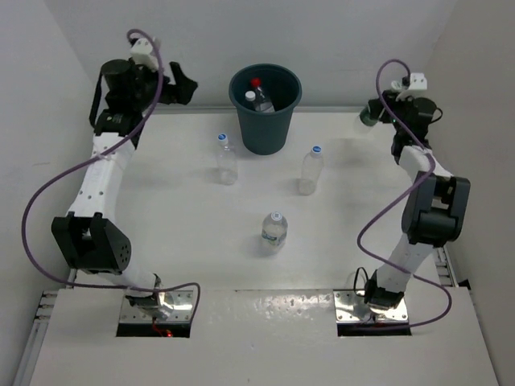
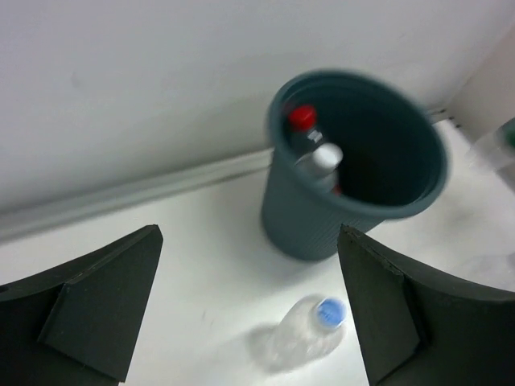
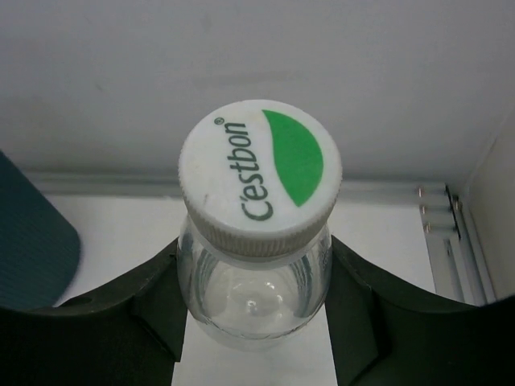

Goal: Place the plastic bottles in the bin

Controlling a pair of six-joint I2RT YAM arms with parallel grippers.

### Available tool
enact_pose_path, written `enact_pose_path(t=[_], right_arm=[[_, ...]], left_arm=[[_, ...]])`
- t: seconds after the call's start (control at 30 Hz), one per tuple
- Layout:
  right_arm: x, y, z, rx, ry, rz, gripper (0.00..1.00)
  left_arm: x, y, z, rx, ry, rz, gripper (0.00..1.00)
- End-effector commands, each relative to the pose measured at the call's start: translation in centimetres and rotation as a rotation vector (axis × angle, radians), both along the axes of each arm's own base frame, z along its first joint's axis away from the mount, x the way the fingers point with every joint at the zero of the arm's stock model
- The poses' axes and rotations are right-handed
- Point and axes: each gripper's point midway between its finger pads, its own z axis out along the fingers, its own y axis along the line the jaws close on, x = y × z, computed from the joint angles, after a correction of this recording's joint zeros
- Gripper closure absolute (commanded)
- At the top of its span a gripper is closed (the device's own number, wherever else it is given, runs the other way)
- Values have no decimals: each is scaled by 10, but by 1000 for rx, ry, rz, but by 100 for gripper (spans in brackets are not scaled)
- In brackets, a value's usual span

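Bottles: six in all. Working out from the arm bases, the near bottle stands upright well in front of the bin, pretty much dead centre on it. Past that are two more upright blue-capped ones: the left bottle just front-left of the bin, and the right bottle front-right of it and a bit further off. The bin sits back by the wall with two bottles already inside, the red-cap bottle and the white-cap bottle, both toward its left side. The part that matters is the right claw, which is pinching the held bottle just under its white-and-green cap. That bottle is tilted, long axis pointing straight at the wrist cam, and it's well to the right of the bin. The bin's wall only peeks in at the left edge of that view, so I'd guess the carry has to go left until the bottle is over the rim, then let go. The left claw is spread wide with nothing in it, off to the bin's left. It's looking down at the bin and the left bottle, so it's probably the nearer arm for that one.
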Motion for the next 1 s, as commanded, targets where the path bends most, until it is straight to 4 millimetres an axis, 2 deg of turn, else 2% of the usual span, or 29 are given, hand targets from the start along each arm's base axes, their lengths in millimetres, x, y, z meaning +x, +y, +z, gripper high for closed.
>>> enact_pose_path(t=[0.0, 0.03, 0.07, 0.1, 0.13, 0.17, 0.2, 0.23, 0.27, 0.3, 0.33, 0.37, 0.4, 0.43, 0.47, 0.53, 0.6, 0.63, 0.73, 0.77, 0.8, 0.83, 0.9, 0.93, 0.97], right_arm=[[-20, 54, 179, 29, -381, 148, 88], [-30, 62, 205, 27, -433, 163, 88], [-33, 70, 215, 34, -454, 178, 89], [-38, 86, 237, 44, -498, 210, 90], [-42, 103, 255, 47, -534, 244, 90], [-46, 113, 273, 48, -573, 263, 90], [-47, 129, 278, 59, -582, 300, 92], [-46, 147, 279, 68, -578, 334, 92], [-46, 155, 297, 68, -609, 351, 92], [-41, 177, 291, 81, -594, 390, 92], [-38, 186, 290, 79, -587, 406, 92], [-31, 208, 291, 79, -593, 440, 92], [-27, 212, 291, 87, -596, 433, 92], [-16, 228, 284, 97, -587, 442, 92], [-18, 232, 290, 99, -599, 440, 92], [-8, 243, 286, 112, -594, 438, 92], [6, 262, 269, 122, -555, 457, 92], [14, 266, 259, 121, -537, 453, 92], [23, 287, 235, 87, -497, 472, 90], [25, 288, 227, 57, -489, 472, 90], [25, 294, 218, 50, -465, 480, 90], [26, 297, 212, 46, -450, 484, 90], [27, 297, 194, 27, -403, 485, 90], [27, 299, 187, 23, -380, 486, 89], [27, 300, 182, 8, -369, 490, 73]], left_arm=[[-23, 32, -23, -50, 111, -36, 3], [-28, 38, -46, -61, 167, -41, 3], [-38, 50, -45, -49, 155, -33, 3], [-43, 55, -50, -40, 150, -29, 3], [-49, 57, -71, -35, 184, -31, 3], [-54, 63, -78, -3, 179, -23, 3], [-62, 60, -70, 15, 135, -35, 3], [-67, 60, -75, 23, 132, -36, 3], [-73, 56, -92, 35, 152, -60, 3], [-78, 54, -96, 41, 154, -74, 3], [-84, 45, -100, 51, 151, -109, 3], [-90, 38, -106, 74, 148, -133, 3], [-93, 33, -109, 84, 147, -145, 3], [-98, 31, -117, 89, 159, -162, 3], [-100, 26, -121, 95, 165, -177, 3], [-109, 21, -120, 107, 152, -197, 3], [-116, 17, -133, 123, 176, -215, 3], [-119, 13, -129, 145, 153, -230, 3], [-124, 2, -147, 178, 183, -238, 3], [-124, -1, -148, 183, 184, -239, 3], [-125, -4, -156, 194, 188, -243, 3], [-126, -13, -158, 201, 183, -260, 3], [-119, -20, -165, 213, 170, -261, 1], [-119, -32, -167, 211, 172, -282, 1], [-112, -33, -177, 222, 194, -265, 1]])
